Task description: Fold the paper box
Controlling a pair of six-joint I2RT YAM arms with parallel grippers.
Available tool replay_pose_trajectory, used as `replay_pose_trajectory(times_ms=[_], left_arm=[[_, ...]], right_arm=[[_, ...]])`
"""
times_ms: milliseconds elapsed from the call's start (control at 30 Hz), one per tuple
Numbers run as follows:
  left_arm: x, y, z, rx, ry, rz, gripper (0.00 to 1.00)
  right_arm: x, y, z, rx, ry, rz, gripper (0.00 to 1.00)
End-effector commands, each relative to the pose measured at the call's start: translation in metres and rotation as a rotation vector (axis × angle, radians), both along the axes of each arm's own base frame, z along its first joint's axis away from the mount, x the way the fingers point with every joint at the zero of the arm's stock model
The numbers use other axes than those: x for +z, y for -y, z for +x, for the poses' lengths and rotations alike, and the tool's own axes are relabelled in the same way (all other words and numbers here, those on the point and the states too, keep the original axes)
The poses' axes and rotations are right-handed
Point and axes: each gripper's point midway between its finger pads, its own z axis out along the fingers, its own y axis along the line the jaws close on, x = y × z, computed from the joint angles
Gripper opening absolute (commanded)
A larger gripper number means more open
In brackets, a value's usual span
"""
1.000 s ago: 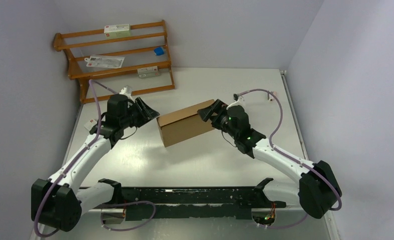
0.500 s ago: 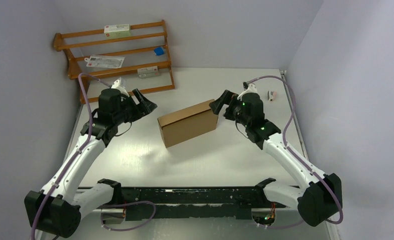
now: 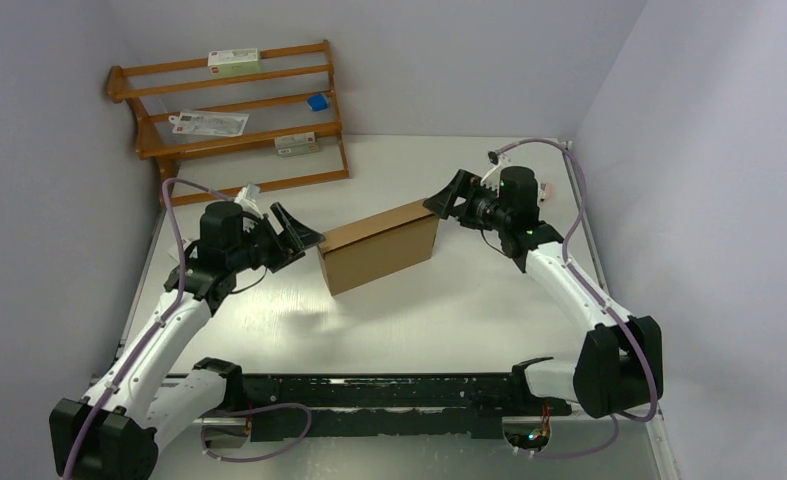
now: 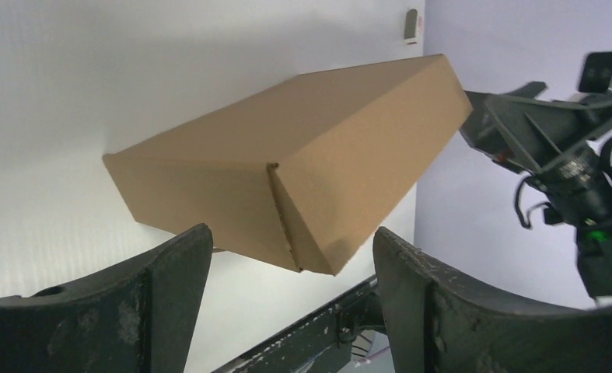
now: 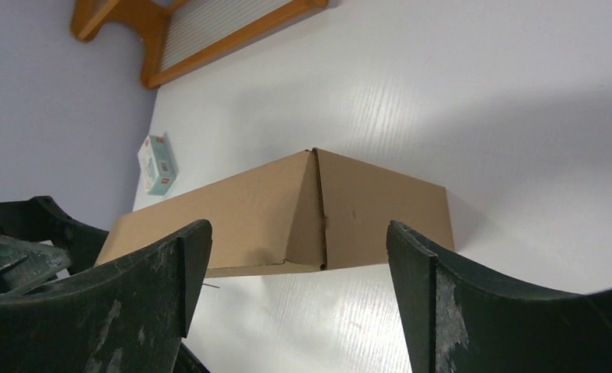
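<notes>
The paper box [image 3: 377, 246] is a closed shallow brown cardboard box lying on the white table, set at a slant. It also shows in the left wrist view [image 4: 287, 163] and in the right wrist view [image 5: 287, 214]. My left gripper [image 3: 304, 232] is open and empty, just off the box's left end. My right gripper [image 3: 447, 197] is open and empty, just off the box's far right corner. Neither gripper touches the box. In both wrist views the jaws stand wide apart with the box ahead of them.
A wooden rack [image 3: 231, 115] stands at the back left against the wall, holding white packets and a small blue item [image 3: 316, 101]. A small white printed packet [image 5: 155, 163] lies on the table left of the box. A black rail [image 3: 369, 392] runs along the near edge.
My right gripper has drawn back from the box's right end toward the far right. My left gripper pulled away leftward, then came back close to the box's left end. The box has barely moved.
</notes>
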Motion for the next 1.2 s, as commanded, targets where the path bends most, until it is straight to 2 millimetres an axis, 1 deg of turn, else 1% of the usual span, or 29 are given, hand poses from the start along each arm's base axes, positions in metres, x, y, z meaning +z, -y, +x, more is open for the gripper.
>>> replay_pose_trajectory(times_ms=[0, 133, 233, 433, 600, 733, 933, 1033, 1167], left_arm=[[0.012, 0.011, -0.008, -0.045, 0.019, -0.103, 0.79], [0.000, 0.017, -0.012, -0.061, -0.013, -0.143, 0.76], [-0.005, 0.021, -0.012, -0.079, -0.019, -0.158, 0.69], [-0.012, 0.024, -0.009, -0.090, -0.022, -0.136, 0.57], [-0.022, 0.020, -0.005, -0.075, -0.029, -0.088, 0.50], [-0.030, 0.018, -0.003, -0.069, -0.037, -0.061, 0.43], [-0.043, 0.011, 0.003, -0.060, -0.039, 0.013, 0.32], [-0.048, 0.009, 0.007, -0.063, -0.037, 0.050, 0.29], [-0.056, 0.003, 0.011, -0.060, -0.039, 0.100, 0.23]], right_arm=[[0.001, -0.009, -0.001, 0.095, 0.006, 0.103, 0.85], [-0.011, -0.015, -0.005, 0.133, -0.029, 0.137, 0.79], [-0.022, -0.018, -0.009, 0.150, -0.049, 0.151, 0.76], [-0.038, -0.023, -0.019, 0.181, -0.087, 0.199, 0.62], [-0.044, -0.026, -0.028, 0.198, -0.108, 0.227, 0.57], [-0.046, -0.024, -0.030, 0.177, -0.114, 0.240, 0.52], [-0.044, -0.026, -0.037, 0.171, -0.127, 0.301, 0.50], [-0.044, -0.027, -0.041, 0.183, -0.138, 0.311, 0.51], [-0.034, -0.022, -0.036, 0.167, -0.118, 0.301, 0.55]])
